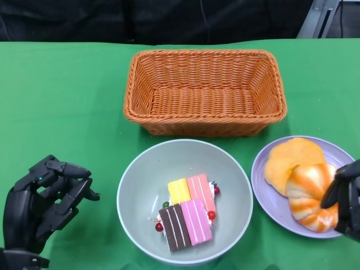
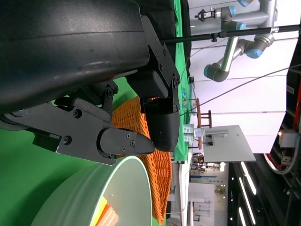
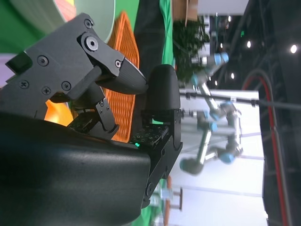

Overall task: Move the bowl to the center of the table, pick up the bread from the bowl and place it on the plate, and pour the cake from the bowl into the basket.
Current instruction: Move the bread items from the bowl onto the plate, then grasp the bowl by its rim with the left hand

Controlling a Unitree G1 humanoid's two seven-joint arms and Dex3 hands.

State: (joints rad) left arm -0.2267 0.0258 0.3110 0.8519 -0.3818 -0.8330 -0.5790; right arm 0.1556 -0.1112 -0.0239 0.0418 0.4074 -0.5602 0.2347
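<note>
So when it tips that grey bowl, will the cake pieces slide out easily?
Probably. The bowl looks smooth and glossy inside, so the cake pieces should slide. They lie loose and blocky, so may tumble separately. The small red berries could roll.

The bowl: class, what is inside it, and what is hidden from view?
Inside the bowl lie cake slices with small red and green berries. No bread. Whatever lies beneath the slices is covered.

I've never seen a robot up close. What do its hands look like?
Both hands are matte black. The left hand has jointed mechanical fingers and a tiny green light. The right hand shows only partly. Up close, flat finger plates carry visible screws, a rounded black shell sits behind.
</note>
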